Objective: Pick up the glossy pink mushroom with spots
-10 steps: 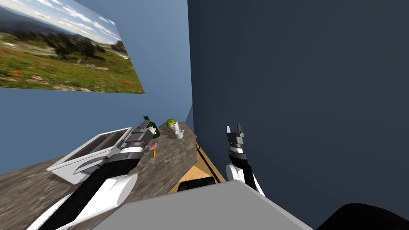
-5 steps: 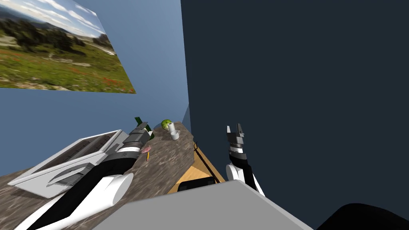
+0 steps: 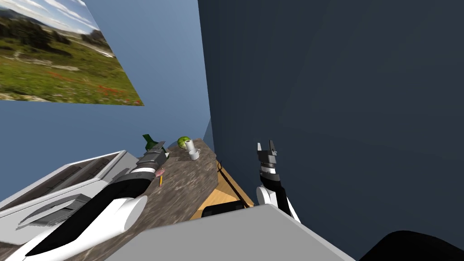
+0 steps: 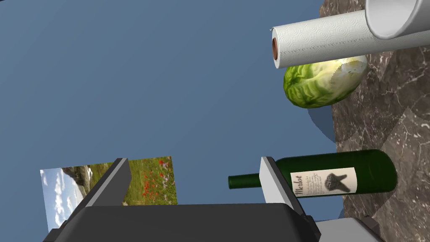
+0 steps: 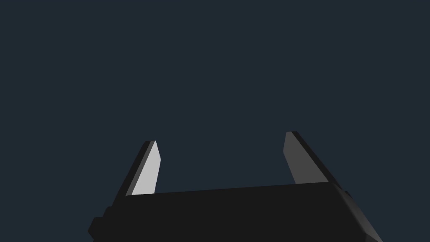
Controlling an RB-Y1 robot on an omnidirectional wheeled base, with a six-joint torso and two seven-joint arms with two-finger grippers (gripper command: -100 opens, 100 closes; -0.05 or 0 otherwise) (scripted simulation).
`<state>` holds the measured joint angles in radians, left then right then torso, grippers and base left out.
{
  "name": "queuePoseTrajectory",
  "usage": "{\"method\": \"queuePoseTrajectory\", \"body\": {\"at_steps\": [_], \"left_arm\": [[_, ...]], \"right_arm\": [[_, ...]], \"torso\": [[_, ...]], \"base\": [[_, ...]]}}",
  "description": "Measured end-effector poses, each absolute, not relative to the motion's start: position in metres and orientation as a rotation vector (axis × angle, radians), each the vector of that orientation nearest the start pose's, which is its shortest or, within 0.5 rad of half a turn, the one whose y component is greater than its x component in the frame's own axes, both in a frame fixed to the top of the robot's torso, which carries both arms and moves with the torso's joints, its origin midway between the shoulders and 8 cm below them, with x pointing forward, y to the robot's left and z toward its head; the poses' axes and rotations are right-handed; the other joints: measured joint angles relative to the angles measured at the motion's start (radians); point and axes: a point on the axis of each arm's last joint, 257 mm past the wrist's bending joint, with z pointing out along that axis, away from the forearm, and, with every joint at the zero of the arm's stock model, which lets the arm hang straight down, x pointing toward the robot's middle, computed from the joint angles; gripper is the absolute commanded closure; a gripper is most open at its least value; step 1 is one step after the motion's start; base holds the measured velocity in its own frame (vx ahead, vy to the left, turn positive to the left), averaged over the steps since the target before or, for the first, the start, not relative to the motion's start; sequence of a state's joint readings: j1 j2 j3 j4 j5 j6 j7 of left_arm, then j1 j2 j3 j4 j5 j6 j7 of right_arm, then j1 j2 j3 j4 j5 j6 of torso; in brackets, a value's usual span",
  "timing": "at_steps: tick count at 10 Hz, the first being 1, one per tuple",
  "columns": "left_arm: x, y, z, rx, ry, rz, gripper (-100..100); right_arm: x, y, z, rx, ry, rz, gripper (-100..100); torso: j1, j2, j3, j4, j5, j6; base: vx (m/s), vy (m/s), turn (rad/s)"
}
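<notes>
One mushroom beside left claw

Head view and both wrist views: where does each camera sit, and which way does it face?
Head view: on the head, steeply down at the counter; forearms, left tool, right tool.
Left wrist view: left hand, facing green bottle and blue wall; own open fingers.
Right wrist view: right hand, facing a dark wall; own open fingers.
Head and left wrist views share the bottle.
</notes>
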<state>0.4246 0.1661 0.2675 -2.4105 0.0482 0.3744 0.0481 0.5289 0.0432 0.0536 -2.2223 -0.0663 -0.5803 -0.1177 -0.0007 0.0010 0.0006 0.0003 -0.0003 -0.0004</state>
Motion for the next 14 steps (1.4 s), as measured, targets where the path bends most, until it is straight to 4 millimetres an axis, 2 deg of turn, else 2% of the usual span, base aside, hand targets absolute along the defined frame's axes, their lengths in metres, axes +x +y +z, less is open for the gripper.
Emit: {"method": "queuePoseTrajectory", "body": {"at_steps": [14], "left_arm": [[0.373,0.462,-0.131,-1.451,1.087,-0.647,-100]], "right_arm": [[0.34,-0.278,0.005,0.783,0.493,1.488,0]], "torso": [[0.002,0.0,0.0,0.0,0.0,0.0]], "base": [[-0.004,0.0,-0.078]]}}
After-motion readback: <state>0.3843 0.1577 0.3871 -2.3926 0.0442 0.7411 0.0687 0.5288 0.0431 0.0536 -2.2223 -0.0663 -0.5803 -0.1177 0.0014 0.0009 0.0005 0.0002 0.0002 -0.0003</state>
